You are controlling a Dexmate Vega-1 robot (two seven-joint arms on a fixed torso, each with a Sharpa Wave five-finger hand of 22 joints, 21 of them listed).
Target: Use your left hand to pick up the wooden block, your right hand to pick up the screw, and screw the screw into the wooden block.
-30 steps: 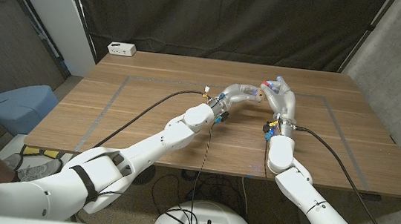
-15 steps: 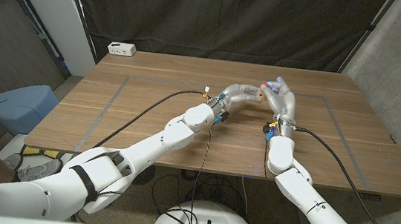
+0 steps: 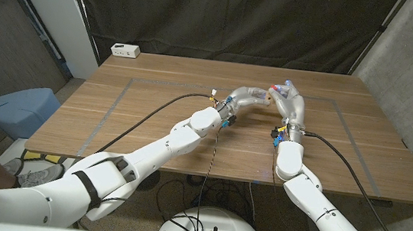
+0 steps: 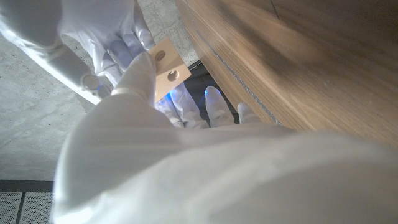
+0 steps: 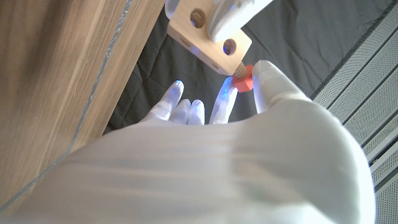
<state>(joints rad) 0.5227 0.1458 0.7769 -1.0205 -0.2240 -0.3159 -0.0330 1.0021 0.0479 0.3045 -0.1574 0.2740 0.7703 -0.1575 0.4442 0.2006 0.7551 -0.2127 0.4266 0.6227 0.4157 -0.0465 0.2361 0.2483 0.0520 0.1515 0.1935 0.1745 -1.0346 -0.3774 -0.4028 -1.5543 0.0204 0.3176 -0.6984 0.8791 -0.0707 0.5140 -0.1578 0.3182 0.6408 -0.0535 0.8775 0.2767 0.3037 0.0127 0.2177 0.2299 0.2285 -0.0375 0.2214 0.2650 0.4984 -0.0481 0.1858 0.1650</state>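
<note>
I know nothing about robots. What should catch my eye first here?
Two white arms meet over the far middle of the wooden table. There the left robot hand holds a small wooden block with round holes, and the right robot hand pinches a red-headed screw whose tip touches the block.

Even light; blurred wrist foregrounds

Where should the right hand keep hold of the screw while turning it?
On the red head, from the side facing away from the wooden block. The threaded shank already enters the block's edge, so the head is the one free part. The right hand pinches there; the left hand holds the block.
</note>
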